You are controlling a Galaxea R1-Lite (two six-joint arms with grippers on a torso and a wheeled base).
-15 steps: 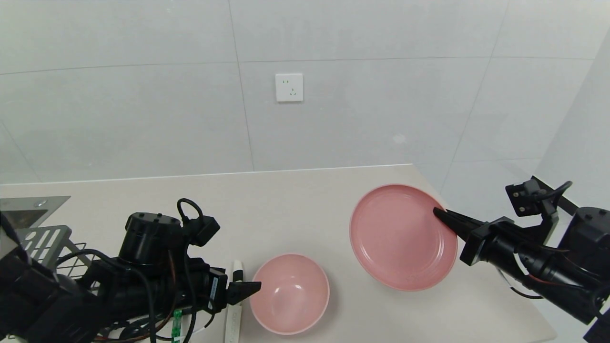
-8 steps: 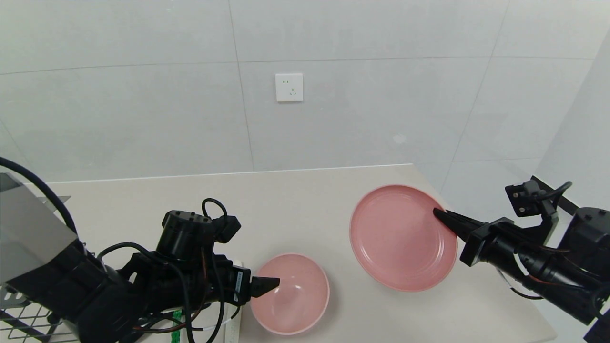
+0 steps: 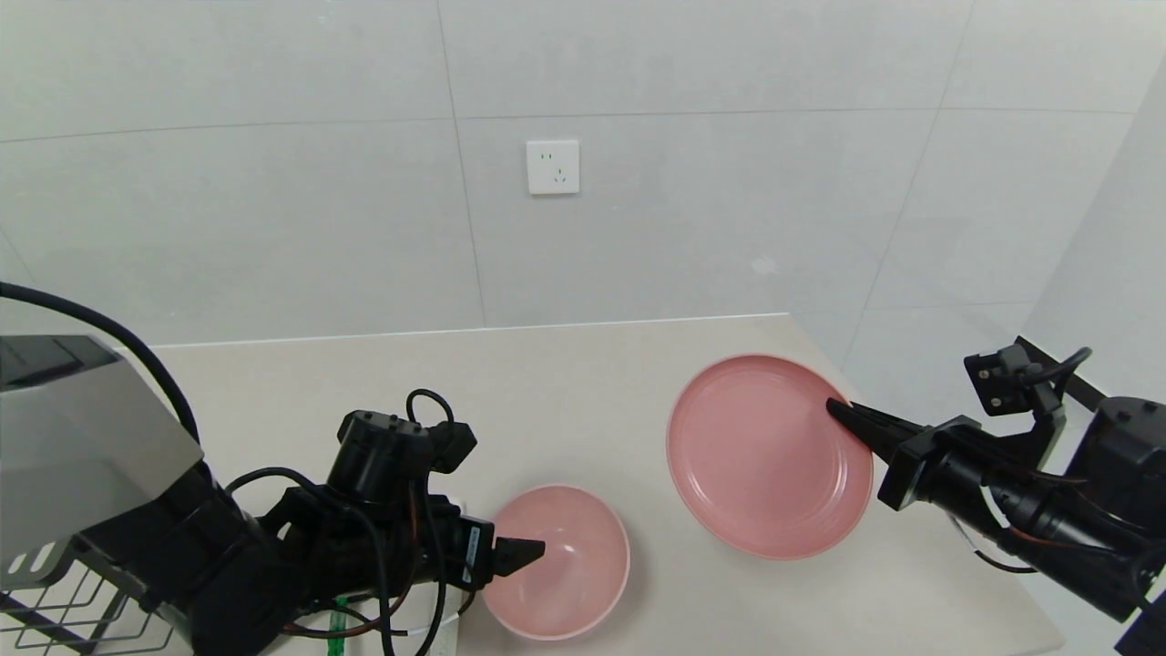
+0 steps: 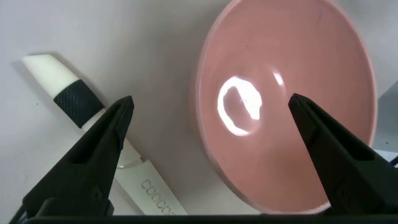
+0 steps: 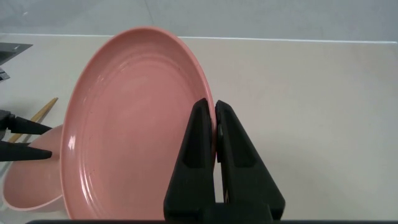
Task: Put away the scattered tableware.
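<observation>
A pink bowl (image 3: pixel 565 592) sits on the beige table (image 3: pixel 565 401) near the front edge. My left gripper (image 3: pixel 526 552) is open just above the bowl's left rim. In the left wrist view the bowl (image 4: pixel 292 93) has that rim between the spread fingers of the left gripper (image 4: pixel 211 101). A white utensil with a black band (image 4: pixel 68 93) lies beside the bowl. A pink plate (image 3: pixel 761 456) is tilted up off the table at the right. My right gripper (image 3: pixel 840 413) is shut on its right rim, and the same grip (image 5: pixel 211 124) on the plate (image 5: pixel 130 130) shows from the right wrist.
A wire dish rack (image 3: pixel 55 606) stands at the front left corner. The table's right edge (image 3: pixel 920 510) runs just under the right arm. A wooden chopstick (image 5: pixel 40 112) lies left of the bowl (image 5: pixel 31 180). A wall socket (image 3: pixel 553 167) is on the tiled wall.
My left arm has swung right, bringing its gripper from beside the white utensil to over the bowl's left rim. The right arm and plate have stayed put.
</observation>
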